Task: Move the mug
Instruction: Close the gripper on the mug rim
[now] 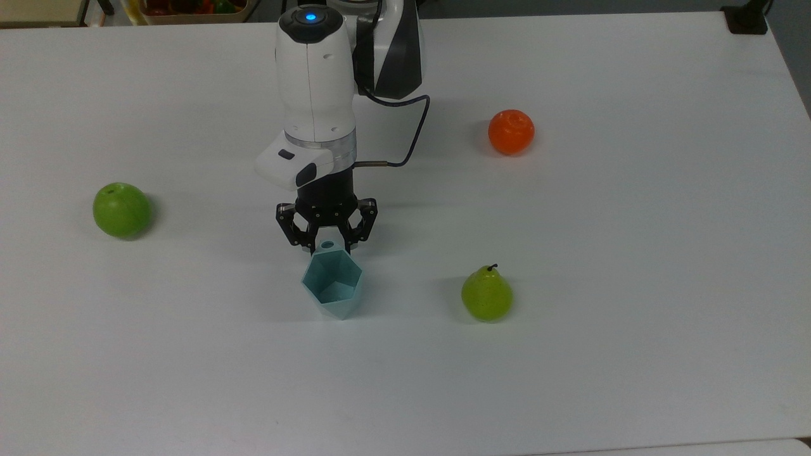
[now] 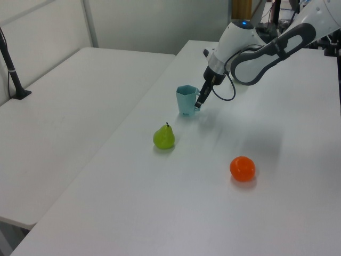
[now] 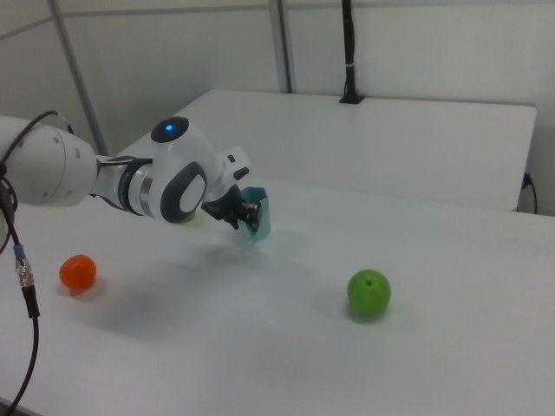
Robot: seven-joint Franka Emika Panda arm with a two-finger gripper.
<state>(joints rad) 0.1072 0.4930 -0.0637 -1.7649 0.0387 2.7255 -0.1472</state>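
1. I have the white table (image 1: 633, 253) spread across the whole top view, with everything on it well spaced.
2. My arm (image 1: 315, 82) comes down from the top view's upper edge, a blue light lit on its top.
3. The gripper (image 1: 327, 248) sits low at the mug's far rim, its black fingers on either side of the small holed tab; I cannot tell whether they have clamped it or are merely flanking it.
4. The mug (image 1: 332, 284) stands upright near the table's middle, open mouth up, pale blue-teal and faceted.
5. A green apple (image 1: 121, 209) lies well off to the top view's left.
6. A pear (image 1: 486, 294) stands to the mug's right in the top view.
7. An orange (image 1: 510, 132) rests farther back on the top view's right.
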